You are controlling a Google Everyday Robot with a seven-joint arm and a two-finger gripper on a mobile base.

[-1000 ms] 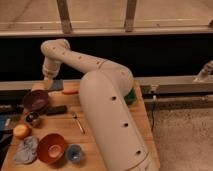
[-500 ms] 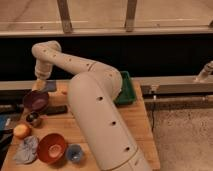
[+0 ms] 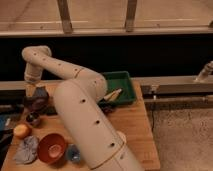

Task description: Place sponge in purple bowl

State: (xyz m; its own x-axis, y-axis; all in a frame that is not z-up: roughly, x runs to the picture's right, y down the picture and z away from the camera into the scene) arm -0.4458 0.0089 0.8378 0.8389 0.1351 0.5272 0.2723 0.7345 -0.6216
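The robot's pale arm [image 3: 80,100] fills the middle of the camera view, rising from the lower centre, bending at an elbow near the upper left and dropping down toward the left edge of the wooden table [image 3: 130,125]. At its end the gripper [image 3: 34,91] hangs right over the purple bowl [image 3: 36,104], which sits at the table's far left side. Just beside the gripper, at the bowl's upper rim, is a pale blue-lavender shape that appears to be the sponge [image 3: 41,92]; it lies over or within the bowl, but whether the gripper is touching it, gripping it or merely next to it cannot be told, and how the fingers stand cannot be made out either (that whole corner is dark and the parts run together). In front of the purple bowl stands a small dark round object [image 3: 33,119], and nearer the camera an orange fruit [image 3: 22,131] rests close to the table's left edge. Along the front edge lie a grey-blue cloth rag [image 3: 27,149], an orange-red bowl [image 3: 52,148] just beside it, and a small blue cup [image 3: 73,153] touching or nearly touching that bowl on its right, partly behind the arm. At the back of the table, to the right of the arm, a green tray [image 3: 122,80] holds a light-coloured item [image 3: 113,94] lying at a slant.
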